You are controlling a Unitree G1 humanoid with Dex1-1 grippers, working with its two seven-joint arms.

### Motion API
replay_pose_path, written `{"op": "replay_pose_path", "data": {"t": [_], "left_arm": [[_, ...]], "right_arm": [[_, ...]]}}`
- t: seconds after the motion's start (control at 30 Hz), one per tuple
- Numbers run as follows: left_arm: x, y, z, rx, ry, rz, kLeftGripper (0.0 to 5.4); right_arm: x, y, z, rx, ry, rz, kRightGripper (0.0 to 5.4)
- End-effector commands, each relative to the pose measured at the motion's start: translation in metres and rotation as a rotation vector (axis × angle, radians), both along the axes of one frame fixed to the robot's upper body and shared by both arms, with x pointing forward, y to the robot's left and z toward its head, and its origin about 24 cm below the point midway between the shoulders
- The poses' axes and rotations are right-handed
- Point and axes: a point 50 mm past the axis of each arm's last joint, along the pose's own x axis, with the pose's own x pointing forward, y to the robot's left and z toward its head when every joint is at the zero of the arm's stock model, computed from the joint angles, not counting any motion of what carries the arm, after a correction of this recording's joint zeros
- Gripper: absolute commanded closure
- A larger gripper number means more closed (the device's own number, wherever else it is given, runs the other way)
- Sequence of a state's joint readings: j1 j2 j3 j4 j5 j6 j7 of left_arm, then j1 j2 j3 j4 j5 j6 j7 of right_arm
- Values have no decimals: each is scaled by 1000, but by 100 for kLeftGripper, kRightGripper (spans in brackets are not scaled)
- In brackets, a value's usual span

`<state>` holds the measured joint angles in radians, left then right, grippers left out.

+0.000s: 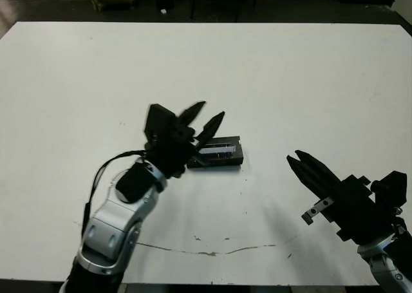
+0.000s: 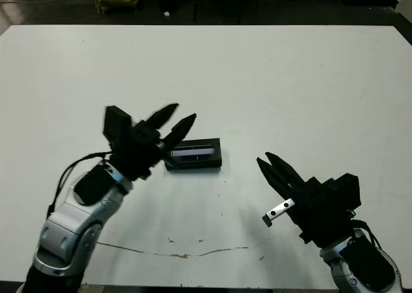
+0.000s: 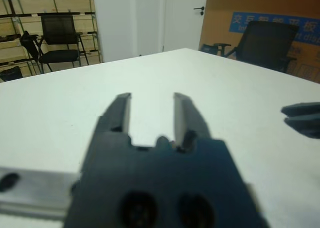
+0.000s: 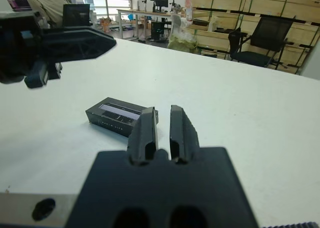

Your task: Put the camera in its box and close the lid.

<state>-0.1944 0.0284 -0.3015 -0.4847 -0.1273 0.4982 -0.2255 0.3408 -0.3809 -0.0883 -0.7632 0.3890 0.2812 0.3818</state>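
Step in hand: you look to be still in the midst of the job; the box (image 4: 120, 119) sits shut on the white table (image 1: 290, 80), with the lid (image 1: 219, 147) flat on top and its shiny strip facing up

Camera: you cannot see it anywhere; it may lie inside the box, but no view shows it directly

Box position: near the middle of the table, between your two arms, nearer the left one

Left claw: the left claw (image 1: 205, 117) hangs raised above the table just beside the left end of the box, fingers spread to a moderate gap with nothing between them; the left wrist view shows only bare table past the fingers

Right claw: the right claw (image 2: 269, 162) sits well apart from the box on its right side, pointed toward it, fingers drawn narrow with only a slim gap, holding nothing

Lid fit: from the right wrist view the lid edges seem to line up with the box walls, though a slight lift at the far edge is too small to rule out

Next move: close the left claw on the lid and lift it off the box, keeping the fingers off the glossy strip
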Motion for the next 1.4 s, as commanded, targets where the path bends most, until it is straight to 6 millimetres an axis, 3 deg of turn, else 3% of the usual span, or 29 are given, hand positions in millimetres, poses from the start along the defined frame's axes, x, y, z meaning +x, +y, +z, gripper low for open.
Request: {"op": "replay_pose_path", "data": {"t": [0.03, 0.13, 0.33, 0.6, 1.0, 1.27, 1.4], "left_arm": [[-2, -7, -14, -1, 104, 29, 530], [-3, -17, -24, -22, 224, 42, 538], [0, -22, -37, 37, 292, 87, 538], [10, -18, -61, 117, 396, 132, 538], [5, -8, -83, 210, 541, 159, 538], [3, -6, -84, 198, 574, 152, 538], [2, -4, -72, 138, 508, 135, 538]], "right_arm": [[-1, -1, -5, -22, 40, -20, 540], [-1, -1, -6, -20, 32, -19, 540], [-1, -1, -8, -13, 36, -12, 540], [-2, 0, -7, -20, 46, -19, 540], [-1, -2, -11, 5, 49, 0, 540], [-1, -2, -10, -6, 33, 6, 540], [0, -2, -10, 6, 37, 4, 540]]}}
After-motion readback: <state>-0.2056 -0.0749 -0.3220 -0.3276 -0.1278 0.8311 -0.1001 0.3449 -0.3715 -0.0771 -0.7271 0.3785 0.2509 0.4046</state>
